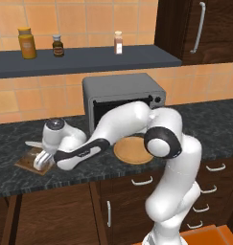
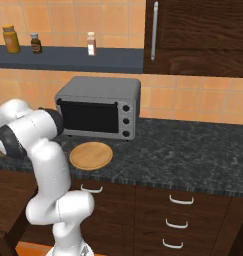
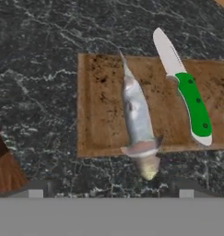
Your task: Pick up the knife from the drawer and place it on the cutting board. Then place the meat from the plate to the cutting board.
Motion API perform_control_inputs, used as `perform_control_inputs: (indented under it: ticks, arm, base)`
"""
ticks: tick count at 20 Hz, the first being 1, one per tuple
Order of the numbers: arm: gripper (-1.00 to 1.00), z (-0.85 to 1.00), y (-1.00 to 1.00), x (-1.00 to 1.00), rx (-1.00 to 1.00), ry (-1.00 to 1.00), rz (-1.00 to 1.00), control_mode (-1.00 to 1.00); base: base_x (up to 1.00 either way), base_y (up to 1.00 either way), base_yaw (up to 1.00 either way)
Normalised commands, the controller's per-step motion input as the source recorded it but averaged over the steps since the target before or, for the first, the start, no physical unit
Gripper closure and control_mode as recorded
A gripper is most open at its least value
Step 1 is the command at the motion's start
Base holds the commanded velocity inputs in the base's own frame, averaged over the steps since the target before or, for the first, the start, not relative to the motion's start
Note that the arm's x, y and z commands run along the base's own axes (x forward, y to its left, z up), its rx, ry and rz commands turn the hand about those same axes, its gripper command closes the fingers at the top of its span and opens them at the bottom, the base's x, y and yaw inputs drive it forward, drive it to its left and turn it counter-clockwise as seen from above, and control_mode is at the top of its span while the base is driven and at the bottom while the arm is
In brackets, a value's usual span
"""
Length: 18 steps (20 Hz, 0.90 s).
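Observation:
The brown speckled cutting board (image 3: 102,106) lies on the dark counter, and it shows at the counter's left end (image 1: 27,164) in the left base view. The grey-pink meat (image 3: 137,117) lies crosswise on it, one end hanging over the board's near edge. Beside the meat rests the knife (image 3: 187,92) with its green handle on the board and its blade tip past the far edge. My gripper (image 3: 111,193) hovers just above the board (image 1: 41,161), open, with nothing between its fingers. The round tan plate (image 1: 132,150) (image 2: 90,155) sits bare in front of the oven. A corner of dark brown wood (image 3: 2,170) may be the drawer.
A grey toaster oven (image 1: 120,98) (image 2: 98,107) stands at the back of the counter behind the plate. Several jars (image 1: 27,43) line a dark shelf above. Stacked drawers with white handles (image 2: 180,200) lie under the counter to the right.

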Motion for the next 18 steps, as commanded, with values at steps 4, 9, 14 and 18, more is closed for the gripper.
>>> perform_control_inputs:
  ticks: [4,9,14,18]
  arm:
    - [-1.0,0.56,-0.94,-0.35,0.07,0.13,0.0,-1.0]
    - [-1.0,0.93,-0.93,-0.28,0.04,0.15,0.0,-1.0]
    - [-1.0,0.96,-0.92,-0.35,0.01,0.17,0.0,-1.0]
    - [-1.0,0.79,-0.88,-0.46,-0.1,0.01,0.0,-1.0]
  base:
    - [0.0,0.0,0.0]
    - [0.0,0.0,0.0]
    - [0.0,0.0,0.0]
    - [0.0,0.0,0.0]
